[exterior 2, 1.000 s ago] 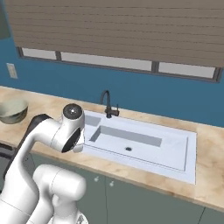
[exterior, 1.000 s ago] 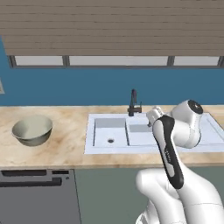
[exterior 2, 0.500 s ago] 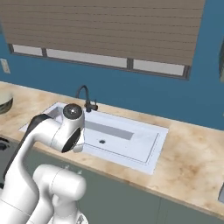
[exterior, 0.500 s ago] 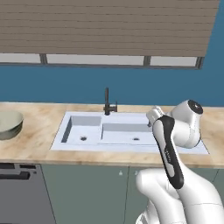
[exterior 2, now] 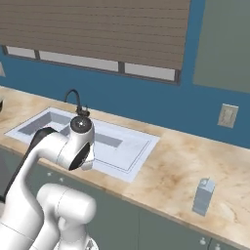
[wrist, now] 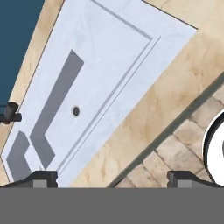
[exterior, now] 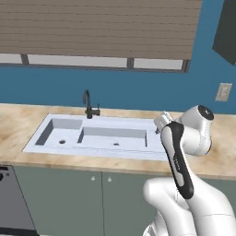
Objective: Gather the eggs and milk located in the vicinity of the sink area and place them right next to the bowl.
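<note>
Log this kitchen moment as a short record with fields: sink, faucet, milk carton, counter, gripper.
sink: white rectangular double-basin sink, set into the counter, both basins bare
faucet: thin black curved faucet, at the sink's back edge
milk carton: small pale grey-blue carton with a peaked top, upright on the counter, to the right of the sink, near the front edge
counter: beige marbled stone counter
gripper: two-finger gripper, jaws wide open, nothing between them, pointing down over the sink's right part and the counter's front edge
</note>
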